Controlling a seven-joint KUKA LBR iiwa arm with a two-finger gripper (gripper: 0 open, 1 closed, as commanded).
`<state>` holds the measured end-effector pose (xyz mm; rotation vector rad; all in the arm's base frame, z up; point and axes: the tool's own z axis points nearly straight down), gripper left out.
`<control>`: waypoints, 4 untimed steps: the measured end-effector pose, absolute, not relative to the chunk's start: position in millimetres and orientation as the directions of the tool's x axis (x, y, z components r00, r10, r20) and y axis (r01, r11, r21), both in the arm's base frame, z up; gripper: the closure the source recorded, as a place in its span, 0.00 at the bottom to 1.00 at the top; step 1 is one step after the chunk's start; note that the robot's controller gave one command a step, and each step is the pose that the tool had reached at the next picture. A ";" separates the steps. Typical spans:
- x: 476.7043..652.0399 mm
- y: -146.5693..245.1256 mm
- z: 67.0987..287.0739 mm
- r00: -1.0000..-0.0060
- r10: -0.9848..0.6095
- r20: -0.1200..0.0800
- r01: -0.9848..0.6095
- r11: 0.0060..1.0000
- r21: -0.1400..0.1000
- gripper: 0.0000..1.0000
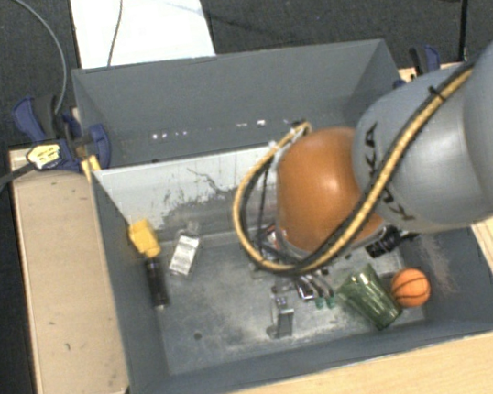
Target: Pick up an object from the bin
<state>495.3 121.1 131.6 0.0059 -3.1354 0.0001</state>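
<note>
My rounded silver arm [464, 166] bears black KUKA lettering [382, 174]; a yellow-black cable [242, 218] loops at nine o'clock of my orange wrist dome [320, 191].

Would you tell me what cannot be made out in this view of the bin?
Camera view:
Bin floor at centre right: hidden by the arm and its orange cover.
Green thing: upper end hidden under the arm.
Silvery thing at left: too small to identify.
Gripper: whether it touches anything, too small to tell.

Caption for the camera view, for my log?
Gripper low over the bin floor, left of a green cup and orange ball.
</note>
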 end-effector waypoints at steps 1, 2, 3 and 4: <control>497.5 120.6 135.7 -1.000 0.001 -0.002 0.001 1.000 0.001 0.00; 533.4 50.8 108.5 -0.995 -0.097 -0.003 -0.097 0.995 0.001 0.00; 526.2 -5.4 147.0 -0.959 -0.285 -0.005 -0.285 0.959 0.000 0.00; 591.4 10.4 124.7 -0.985 -0.172 -0.012 -0.172 0.985 0.000 0.00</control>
